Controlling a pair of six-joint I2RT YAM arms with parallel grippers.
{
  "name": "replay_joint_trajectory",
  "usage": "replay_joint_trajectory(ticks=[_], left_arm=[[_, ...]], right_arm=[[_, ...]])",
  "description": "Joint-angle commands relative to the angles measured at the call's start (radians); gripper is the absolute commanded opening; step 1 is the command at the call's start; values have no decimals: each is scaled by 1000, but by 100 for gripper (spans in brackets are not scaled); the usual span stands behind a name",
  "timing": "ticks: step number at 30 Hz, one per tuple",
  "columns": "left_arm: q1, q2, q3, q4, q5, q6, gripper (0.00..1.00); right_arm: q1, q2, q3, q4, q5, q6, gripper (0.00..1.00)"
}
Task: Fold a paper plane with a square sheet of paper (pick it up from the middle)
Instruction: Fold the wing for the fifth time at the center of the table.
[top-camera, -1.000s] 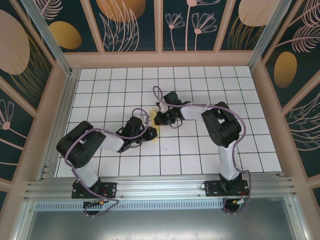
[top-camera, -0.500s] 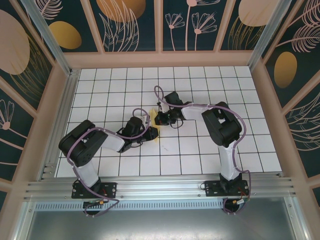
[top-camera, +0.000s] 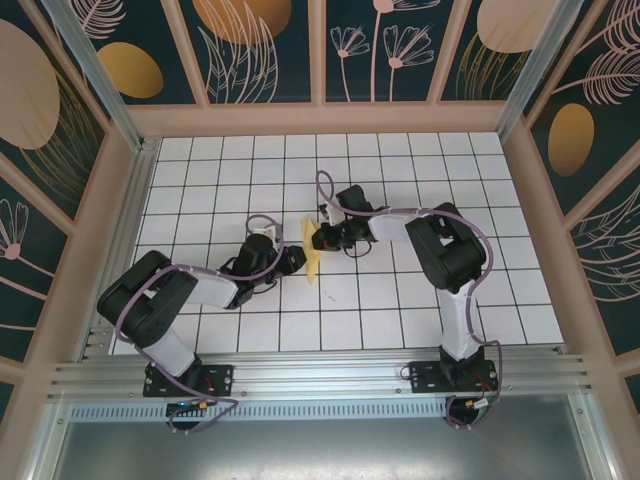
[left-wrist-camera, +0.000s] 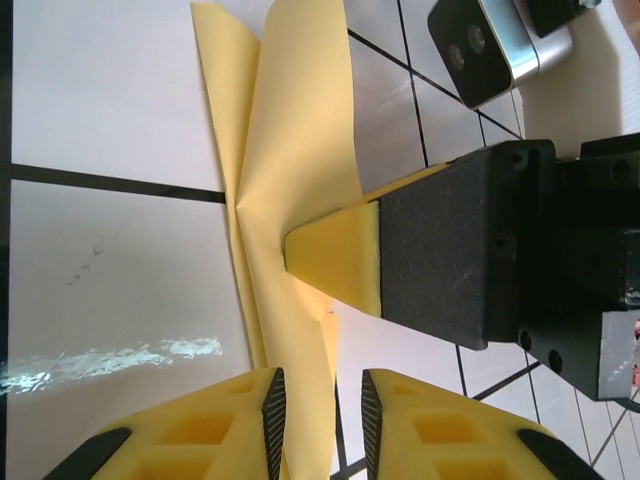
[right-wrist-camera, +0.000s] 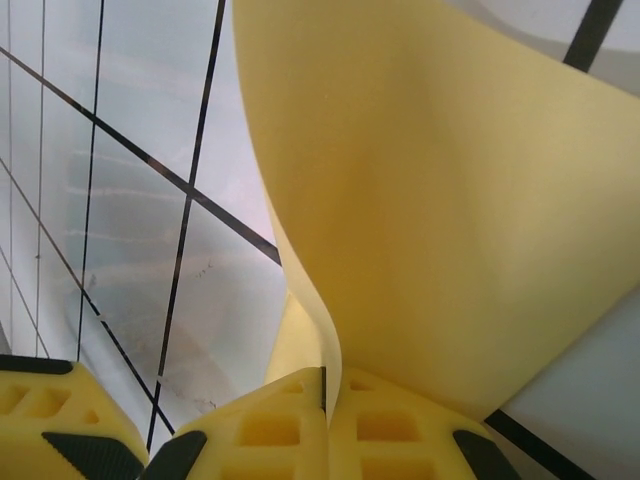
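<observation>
The square sheet of paper (top-camera: 311, 262) is pale yellow and folded into a narrow strip with spread flaps, near the middle of the tiled table. My right gripper (top-camera: 322, 240) is shut on its far part. In the right wrist view the paper (right-wrist-camera: 450, 200) rises out of the closed right gripper (right-wrist-camera: 325, 378). My left gripper (top-camera: 292, 262) is just left of the strip. In the left wrist view the left gripper (left-wrist-camera: 318, 395) is open, and the paper's (left-wrist-camera: 290, 130) near end runs between the jaws along the left pad. The right fingertips (left-wrist-camera: 340, 255) pinch the fold.
The white grid-tiled table (top-camera: 400, 300) is ringed by a wooden frame, with an aluminium rail (top-camera: 320, 375) along the near edge. The right wrist camera housing (left-wrist-camera: 490, 45) hangs close above the paper. Both arms meet over the table's middle.
My left gripper has opened and drawn back to the left. More of the yellow paper now shows beside it. The right gripper stays shut on the paper.
</observation>
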Motion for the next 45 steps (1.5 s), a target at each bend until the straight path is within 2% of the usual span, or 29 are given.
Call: replay_joint_trajectory(ticks=[1, 5, 8, 16, 27, 34, 45], left_arm=[[1, 41, 40, 15, 11, -24, 27], [2, 100, 62, 47, 86, -24, 21], [2, 123, 76, 38, 95, -23, 19], [1, 169, 98, 89, 196, -21, 18], [-1, 172, 102, 53, 172, -3, 19], [1, 110, 56, 196, 217, -20, 21], [0, 175, 68, 156, 228, -12, 19]], right_arm=[[-16, 39, -49, -11, -11, 11, 0], [-54, 48, -65, 26, -67, 31, 0], [-64, 55, -72, 41, -85, 41, 0], [-67, 78, -61, 36, -84, 56, 0], [-66, 81, -63, 35, -72, 63, 0], [-64, 82, -61, 28, -62, 61, 0], [-58, 89, -49, 23, -56, 60, 0]])
